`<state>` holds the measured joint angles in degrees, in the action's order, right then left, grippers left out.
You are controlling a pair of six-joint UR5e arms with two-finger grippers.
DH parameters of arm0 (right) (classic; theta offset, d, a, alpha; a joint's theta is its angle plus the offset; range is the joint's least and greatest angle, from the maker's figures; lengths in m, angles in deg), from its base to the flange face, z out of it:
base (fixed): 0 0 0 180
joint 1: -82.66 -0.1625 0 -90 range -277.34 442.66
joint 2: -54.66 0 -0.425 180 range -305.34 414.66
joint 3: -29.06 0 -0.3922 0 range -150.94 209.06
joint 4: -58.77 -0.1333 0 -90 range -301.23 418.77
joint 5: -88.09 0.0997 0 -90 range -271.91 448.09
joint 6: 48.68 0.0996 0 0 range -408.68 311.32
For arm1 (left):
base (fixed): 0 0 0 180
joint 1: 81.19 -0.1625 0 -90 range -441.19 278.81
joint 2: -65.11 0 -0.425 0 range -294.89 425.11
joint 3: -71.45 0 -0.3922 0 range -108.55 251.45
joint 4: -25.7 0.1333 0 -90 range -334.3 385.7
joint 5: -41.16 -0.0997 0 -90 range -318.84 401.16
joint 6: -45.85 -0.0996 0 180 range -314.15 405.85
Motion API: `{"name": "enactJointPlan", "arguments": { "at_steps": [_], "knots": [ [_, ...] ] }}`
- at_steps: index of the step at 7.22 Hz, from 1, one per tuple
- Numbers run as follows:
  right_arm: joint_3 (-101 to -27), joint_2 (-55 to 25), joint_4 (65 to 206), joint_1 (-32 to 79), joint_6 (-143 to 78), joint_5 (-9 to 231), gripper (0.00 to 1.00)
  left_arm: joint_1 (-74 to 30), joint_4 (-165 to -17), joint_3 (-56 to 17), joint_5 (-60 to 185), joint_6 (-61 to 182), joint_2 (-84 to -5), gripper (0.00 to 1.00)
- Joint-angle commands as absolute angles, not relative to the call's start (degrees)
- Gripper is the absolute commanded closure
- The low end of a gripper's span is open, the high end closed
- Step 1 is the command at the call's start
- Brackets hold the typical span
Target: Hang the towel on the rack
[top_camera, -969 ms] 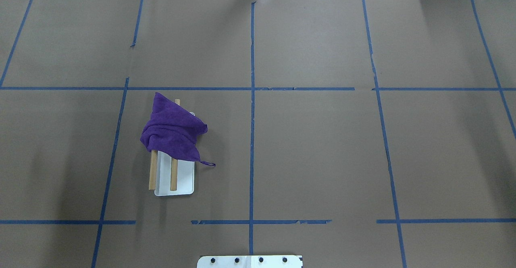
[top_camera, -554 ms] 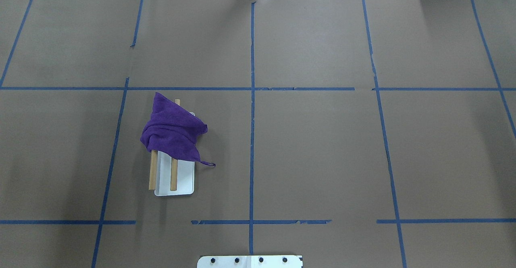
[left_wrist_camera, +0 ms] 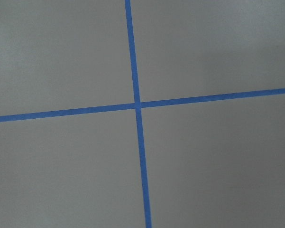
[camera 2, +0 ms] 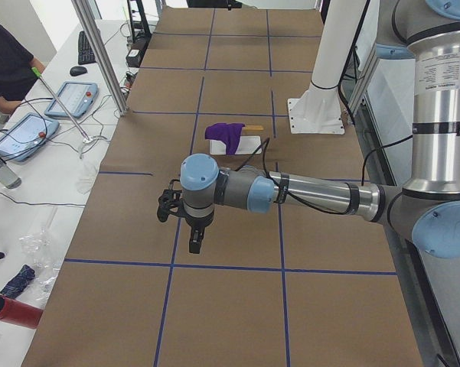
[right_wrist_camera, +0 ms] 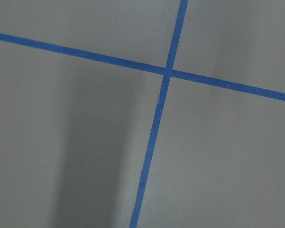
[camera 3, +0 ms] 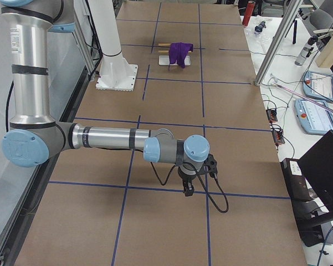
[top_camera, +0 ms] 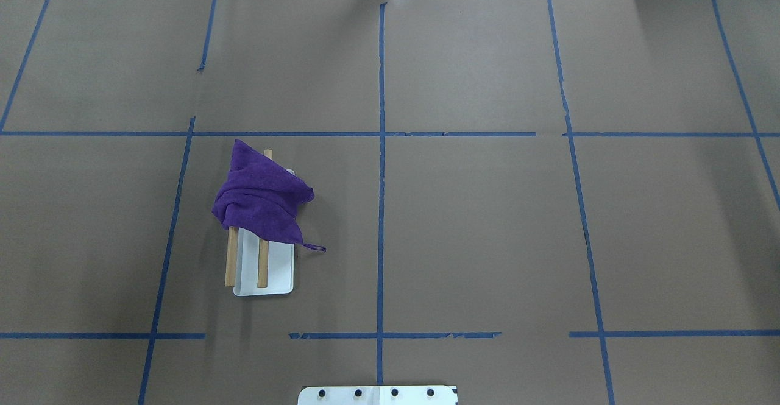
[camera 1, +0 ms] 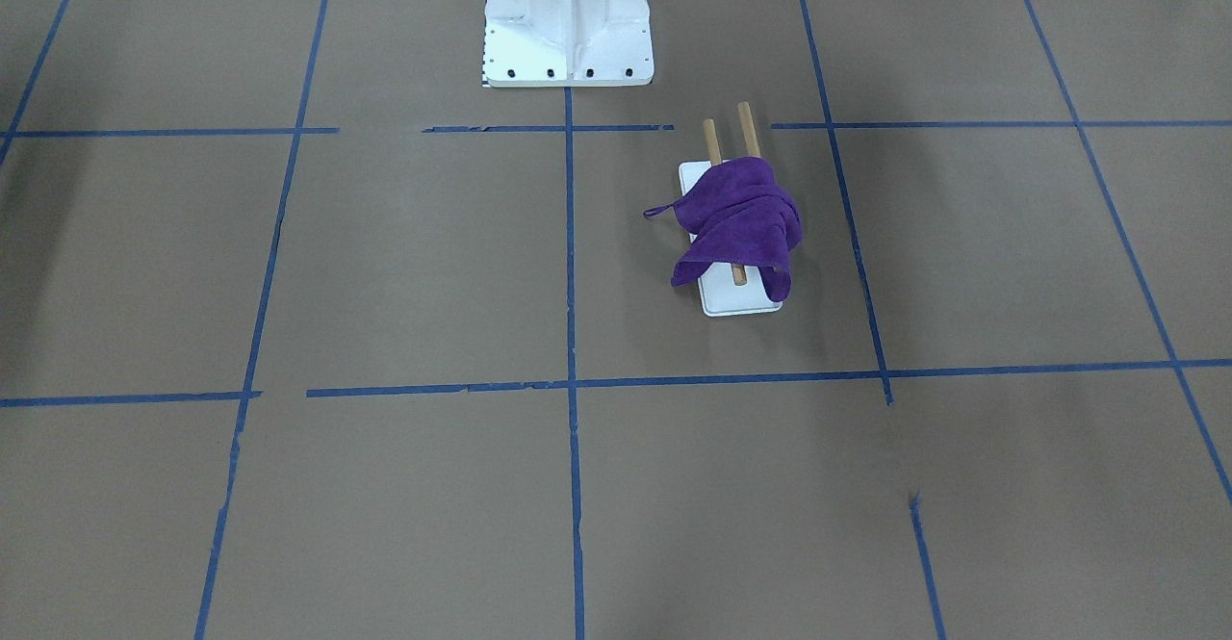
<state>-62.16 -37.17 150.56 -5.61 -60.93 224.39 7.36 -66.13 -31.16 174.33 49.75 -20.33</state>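
Observation:
A purple towel (top_camera: 262, 201) lies draped over both wooden dowels of the rack (top_camera: 277, 271), covering their far half; its loop hangs off to the side. The towel (camera 1: 741, 221) and the rack's white base (camera 1: 743, 301) also show in the front view. My left gripper (camera 2: 193, 245) shows only in the exterior left view, hanging over the table well away from the towel (camera 2: 228, 134). My right gripper (camera 3: 187, 191) shows only in the exterior right view, far from the towel (camera 3: 180, 51). I cannot tell whether either is open or shut. Both wrist views show only brown paper and blue tape.
The white bolted robot pedestal (camera 1: 568, 24) stands at the table's robot side, close to the rack. Aluminium posts (camera 2: 99, 53) and control pendants (camera 2: 70, 99) stand on the operators' side, where a person (camera 2: 4, 57) sits.

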Motion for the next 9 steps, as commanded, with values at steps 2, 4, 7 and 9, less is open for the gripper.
{"name": "enactJointPlan", "arguments": {
  "at_steps": [2,4,7,9],
  "knots": [
    [-62.5,-37.5,150.3,-5.6,-60.9,223.6,0.00,7.2,-65.4,-31.6,172.8,49.7,-19.6,0.00],
    [-63.1,-37.4,150.4,-5.6,-60.9,223.7,0.00,7.0,-65.4,-31.8,175.4,49.7,-19.6,0.00],
    [-63.8,-37.4,150.4,-5.6,-61.0,223.9,0.00,6.8,-65.8,-32.2,175.5,49.8,-18.8,0.00],
    [-64.7,-37.9,150.4,-5.6,-61.0,224.0,0.00,6.9,-65.2,-32.3,175.5,49.8,-19.2,0.00]
  ]
}}
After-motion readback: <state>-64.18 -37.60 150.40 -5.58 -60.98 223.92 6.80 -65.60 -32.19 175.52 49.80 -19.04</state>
